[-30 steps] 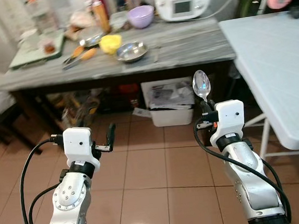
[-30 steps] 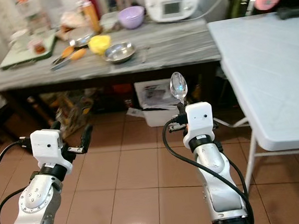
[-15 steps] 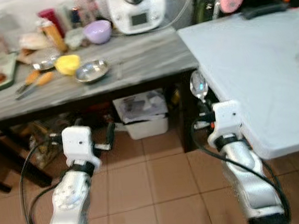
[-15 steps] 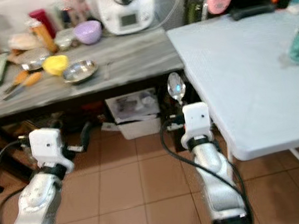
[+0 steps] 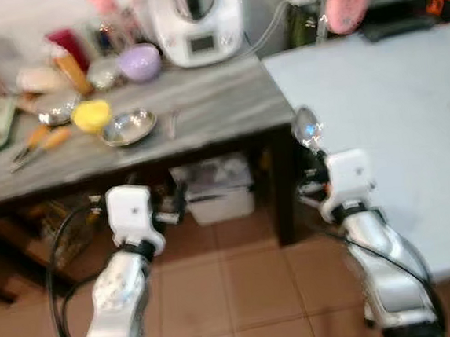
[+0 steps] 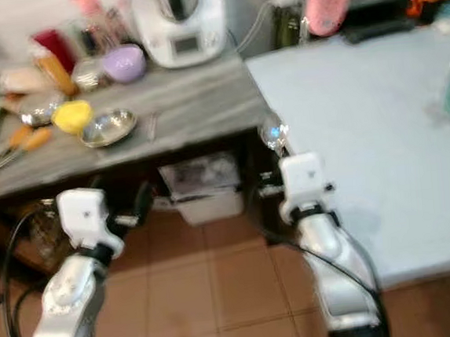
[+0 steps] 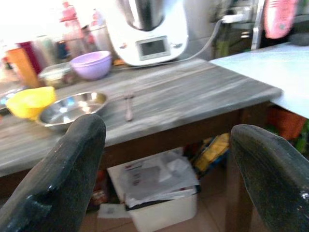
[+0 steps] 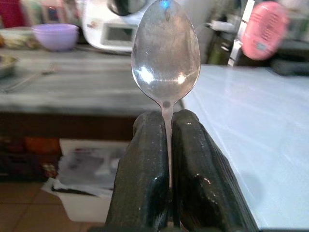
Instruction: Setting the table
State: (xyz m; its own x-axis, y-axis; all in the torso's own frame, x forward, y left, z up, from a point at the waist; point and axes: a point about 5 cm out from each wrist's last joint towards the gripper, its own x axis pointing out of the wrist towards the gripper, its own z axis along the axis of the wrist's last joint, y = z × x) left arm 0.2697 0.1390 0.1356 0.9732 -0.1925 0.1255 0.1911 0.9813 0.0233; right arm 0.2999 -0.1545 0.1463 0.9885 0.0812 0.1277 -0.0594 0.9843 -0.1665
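While my left gripper (image 7: 164,159) hangs with fingers spread, my right gripper (image 8: 166,145) pinches a spoon (image 8: 165,53) upright beside the pale blue table (image 5: 384,99).

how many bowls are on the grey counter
3. A purple bowl at the back by the white appliance, a yellow bowl nearer the front, and a metal bowl right beside it. Clutter at the back could hide more.
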